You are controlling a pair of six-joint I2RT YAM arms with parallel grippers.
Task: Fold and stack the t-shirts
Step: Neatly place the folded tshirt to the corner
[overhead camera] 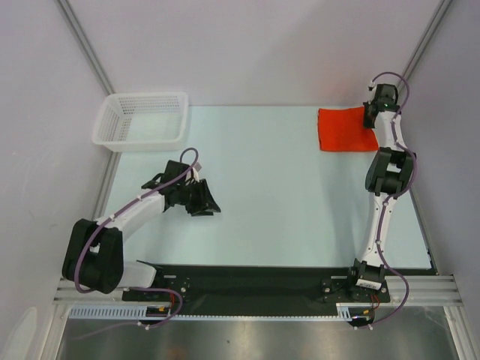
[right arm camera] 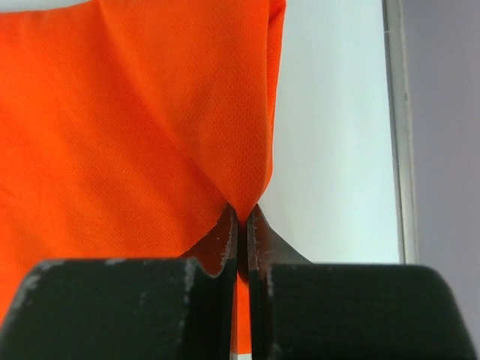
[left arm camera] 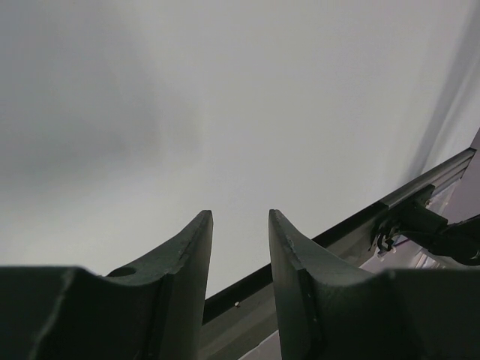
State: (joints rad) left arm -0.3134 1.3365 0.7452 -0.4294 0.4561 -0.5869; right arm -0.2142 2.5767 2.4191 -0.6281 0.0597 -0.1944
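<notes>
The bright orange-red t-shirt [overhead camera: 343,129] lies folded into a small rectangle at the far right of the table. My right gripper [overhead camera: 373,118] is at its right edge, shut on a pinch of the cloth; in the right wrist view the t-shirt [right arm camera: 127,127] fills the left side and its edge runs down between my closed fingers, with my right gripper [right arm camera: 242,212] at the pinch. My left gripper [overhead camera: 207,202] hovers over the left middle of the table, far from the shirt. In the left wrist view my left gripper [left arm camera: 240,217] is open and empty.
A white plastic mesh basket [overhead camera: 142,120] stands at the far left corner. The table's right rim [right arm camera: 396,127] runs close beside the shirt. The black front rail [left arm camera: 360,225] shows beyond my left fingers. Grey walls enclose the table.
</notes>
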